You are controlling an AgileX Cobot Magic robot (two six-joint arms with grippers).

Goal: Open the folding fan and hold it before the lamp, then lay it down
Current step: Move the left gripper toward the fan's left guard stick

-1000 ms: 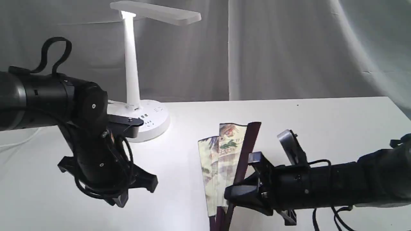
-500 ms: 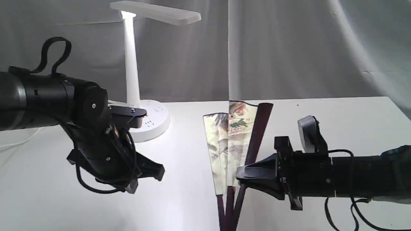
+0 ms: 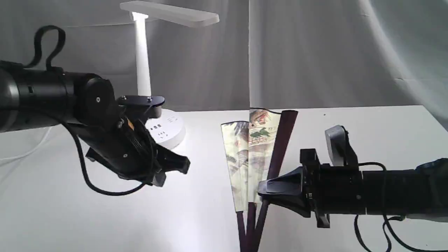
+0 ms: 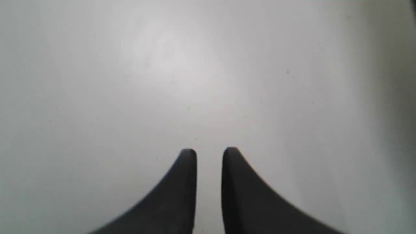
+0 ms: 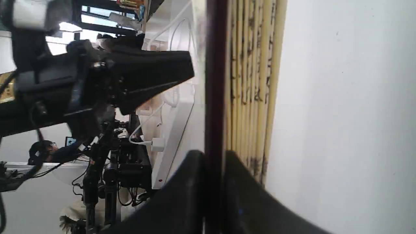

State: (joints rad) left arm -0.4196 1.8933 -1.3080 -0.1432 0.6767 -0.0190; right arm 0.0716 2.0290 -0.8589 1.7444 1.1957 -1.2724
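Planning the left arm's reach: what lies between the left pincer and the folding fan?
Nothing. In the exterior view only bare white table shows between the left pincer and the folding fan.

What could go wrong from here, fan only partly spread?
Right end effector pinches only one maroon guard of the folding fan; the upright fan could pivot or slip.
Left end effector, empty, shows a narrow gap; reaching in, it might crumple the pleats.
Its arm looks close to the lamp and could knock it.
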